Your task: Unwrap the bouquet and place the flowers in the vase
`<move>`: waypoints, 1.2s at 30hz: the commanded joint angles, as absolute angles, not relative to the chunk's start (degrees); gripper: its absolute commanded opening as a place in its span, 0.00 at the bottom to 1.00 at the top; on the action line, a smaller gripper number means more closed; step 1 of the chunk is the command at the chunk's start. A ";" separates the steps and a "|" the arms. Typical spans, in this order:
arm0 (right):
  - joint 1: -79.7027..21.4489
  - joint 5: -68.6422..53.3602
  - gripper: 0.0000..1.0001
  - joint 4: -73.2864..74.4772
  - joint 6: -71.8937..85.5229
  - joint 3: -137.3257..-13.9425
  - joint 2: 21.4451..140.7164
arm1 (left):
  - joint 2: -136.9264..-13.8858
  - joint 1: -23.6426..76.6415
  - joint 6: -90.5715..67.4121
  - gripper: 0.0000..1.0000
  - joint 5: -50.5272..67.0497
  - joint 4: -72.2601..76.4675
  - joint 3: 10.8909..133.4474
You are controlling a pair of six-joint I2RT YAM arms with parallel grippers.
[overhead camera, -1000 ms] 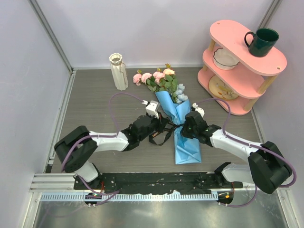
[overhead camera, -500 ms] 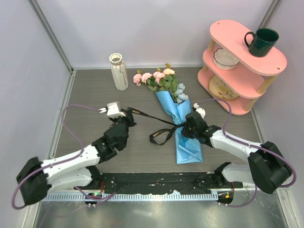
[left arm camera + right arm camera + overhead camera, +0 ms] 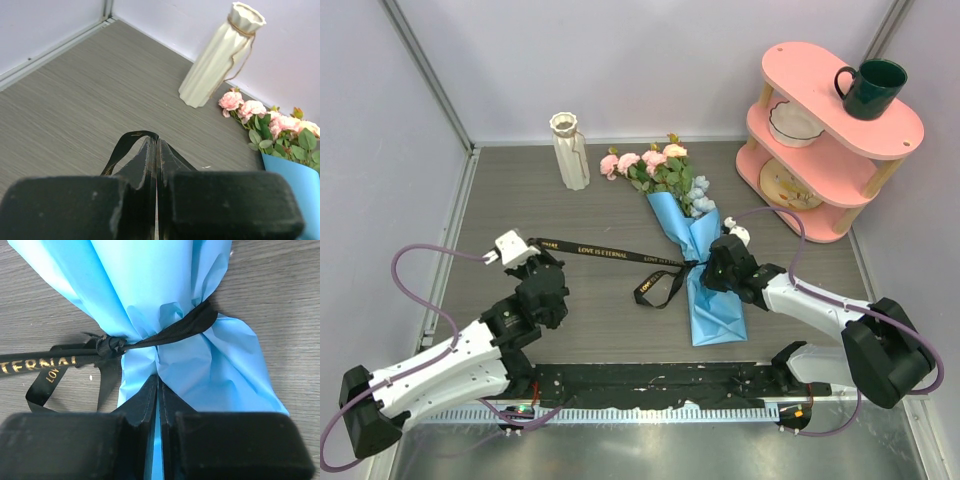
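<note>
2 pinches on 1 bouquet (image 3: 698,240), flat on table (image 3: 510,200), blooms toward far wall. Left gripper (image 3: 156,146): jaws pressed together on free end of black ribbon (image 3: 605,251); ribbon taut from there rightward to knot at wrap's waist; bouquet well apart, off to right. Right gripper (image 3: 158,385): jaws nipped on blue wrap (image 3: 165,300) just below knot, touching paper. Pink and peach flowers (image 3: 655,168) in wrap's mouth, near vase (image 3: 570,152); vase upright, left of blooms, well apart from both grippers.
</note>
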State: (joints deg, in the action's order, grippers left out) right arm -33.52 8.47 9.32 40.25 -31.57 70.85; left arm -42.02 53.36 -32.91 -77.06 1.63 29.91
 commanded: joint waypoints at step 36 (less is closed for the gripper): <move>-34.28 1.94 0.17 15.04 34.10 -39.39 70.67 | -87.27 47.99 -38.66 0.75 -2.03 31.11 39.64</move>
